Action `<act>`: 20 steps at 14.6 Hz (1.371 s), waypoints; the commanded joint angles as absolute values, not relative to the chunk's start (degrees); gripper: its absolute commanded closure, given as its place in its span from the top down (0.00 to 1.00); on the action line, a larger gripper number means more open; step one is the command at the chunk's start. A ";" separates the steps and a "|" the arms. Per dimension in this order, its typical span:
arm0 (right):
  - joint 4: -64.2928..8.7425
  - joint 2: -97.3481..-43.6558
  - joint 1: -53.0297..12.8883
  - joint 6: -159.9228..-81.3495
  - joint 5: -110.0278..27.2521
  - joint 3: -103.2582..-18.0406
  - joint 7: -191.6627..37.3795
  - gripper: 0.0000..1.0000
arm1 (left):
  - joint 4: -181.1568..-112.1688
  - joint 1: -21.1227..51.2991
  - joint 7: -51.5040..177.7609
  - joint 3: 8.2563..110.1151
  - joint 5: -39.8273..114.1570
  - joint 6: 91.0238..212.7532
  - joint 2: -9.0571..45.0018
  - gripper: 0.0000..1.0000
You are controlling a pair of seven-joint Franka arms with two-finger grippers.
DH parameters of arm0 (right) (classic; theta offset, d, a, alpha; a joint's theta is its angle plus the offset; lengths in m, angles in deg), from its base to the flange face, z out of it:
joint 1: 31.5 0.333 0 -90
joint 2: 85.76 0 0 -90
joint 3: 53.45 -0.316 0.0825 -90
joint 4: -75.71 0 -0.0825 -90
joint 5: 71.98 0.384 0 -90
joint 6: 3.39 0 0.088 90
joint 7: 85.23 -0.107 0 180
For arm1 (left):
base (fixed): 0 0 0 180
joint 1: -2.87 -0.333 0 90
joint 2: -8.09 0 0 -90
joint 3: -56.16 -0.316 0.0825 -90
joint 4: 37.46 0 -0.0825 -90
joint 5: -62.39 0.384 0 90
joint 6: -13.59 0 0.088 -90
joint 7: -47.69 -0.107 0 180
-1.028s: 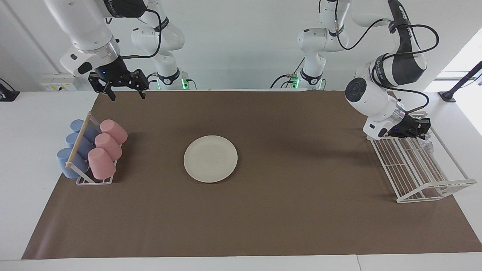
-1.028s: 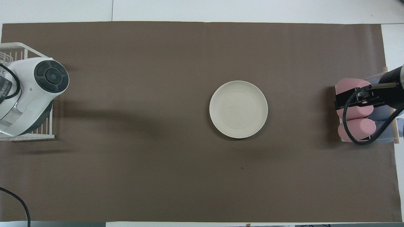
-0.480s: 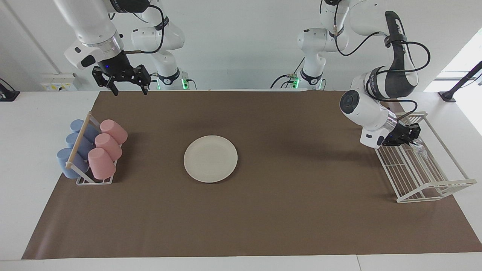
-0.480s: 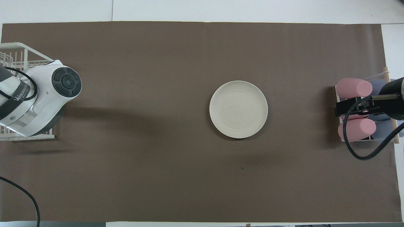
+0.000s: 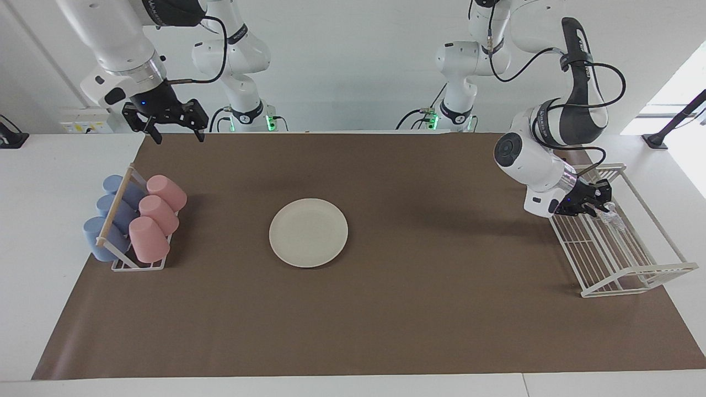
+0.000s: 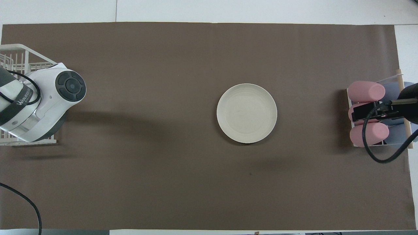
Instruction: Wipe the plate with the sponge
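The cream-white plate point(image 5: 308, 232) lies flat in the middle of the brown mat; it also shows in the overhead view point(image 6: 247, 113). My left gripper point(image 5: 597, 203) is low over the end of the white wire rack nearest the robots, opening to let go of the crinkly silvery sponge point(image 5: 612, 215), which is at its tips just above the rack's wires. In the overhead view the left arm's wrist hides this gripper and the sponge. My right gripper point(image 5: 177, 134) is open and empty, up in the air over the mat's edge near the cup rack; it also shows in the overhead view point(image 6: 367, 112).
The white wire rack point(image 5: 634, 275) stands at the left arm's end of the mat point(image 6: 19, 49). A small rack with pink cups point(image 5: 160, 212) and blue cups point(image 5: 107, 220) stands at the right arm's end. A black cable point(image 6: 375, 156) loops below the right gripper.
My left gripper has moved along the rack toward the middle of the table, and the sponge has come with it. My right gripper has shifted slightly toward its own end of the table.
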State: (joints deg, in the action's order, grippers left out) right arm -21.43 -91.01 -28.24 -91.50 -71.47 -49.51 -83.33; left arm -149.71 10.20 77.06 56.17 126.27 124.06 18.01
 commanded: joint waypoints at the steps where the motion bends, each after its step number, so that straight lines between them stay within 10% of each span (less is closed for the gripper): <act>1: -19.30 -89.18 -28.51 -91.99 -72.33 -49.85 -82.15 1.00 | -151.37 10.78 79.06 55.72 124.79 124.95 16.61 0.89; 20: -18.77 -88.22 -29.47 -92.33 -71.45 -48.61 -84.61 1.00 | -134.06 14.83 80.56 55.63 82.46 110.46 16.44 1.00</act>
State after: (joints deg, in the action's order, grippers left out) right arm -19.40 -88.65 -29.14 -91.74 -71.46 -48.31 -83.73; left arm -136.27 14.33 80.58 56.27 87.08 113.76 17.16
